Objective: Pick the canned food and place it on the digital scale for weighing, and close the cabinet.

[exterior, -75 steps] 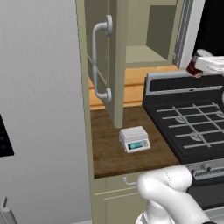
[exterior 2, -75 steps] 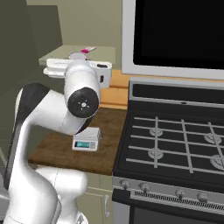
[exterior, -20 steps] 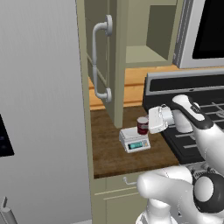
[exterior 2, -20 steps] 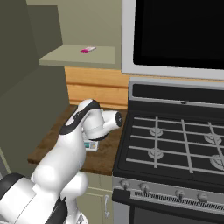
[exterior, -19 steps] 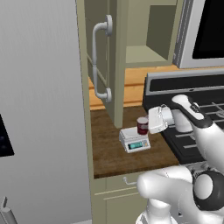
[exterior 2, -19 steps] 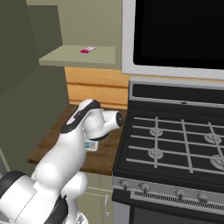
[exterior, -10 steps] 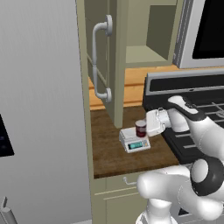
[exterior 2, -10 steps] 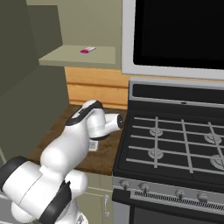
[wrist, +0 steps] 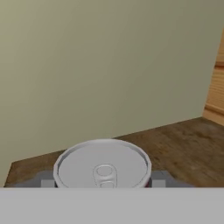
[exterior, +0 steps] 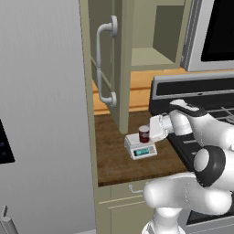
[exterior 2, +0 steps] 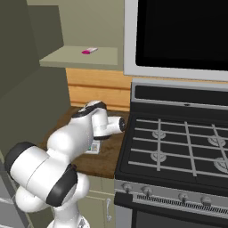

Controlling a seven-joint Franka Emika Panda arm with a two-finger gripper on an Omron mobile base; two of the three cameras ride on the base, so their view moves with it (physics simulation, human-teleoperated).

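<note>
The canned food (exterior: 144, 133), dark red with a pale silvery top (wrist: 103, 162), stands upright at the digital scale's (exterior: 140, 147) flat platform, apparently resting on it. My gripper (exterior: 146, 133) reaches in from the right and is shut on the can's sides; in the hand view its fingertips (wrist: 159, 180) flank the lid. A corner of the scale (exterior 2: 94, 147) peeks out behind my arm in the right base view. The cabinet (exterior: 151, 36) is open. Its panelled door (exterior: 119, 68) swings out toward me with the curved grey handle (exterior: 104, 66) on its left face.
The black gas stove (exterior 2: 178, 147) adjoins the wooden counter (exterior: 114, 160) on the right, with a microwave (exterior 2: 178, 35) above. A pink item (exterior 2: 89, 50) lies on the cabinet shelf. A grey fridge (exterior: 41, 114) walls the left. A drawer handle (exterior: 135, 191) sits below the counter.
The gripper has carried the can down from high up to the scale's platform. The cabinet door has not moved.
</note>
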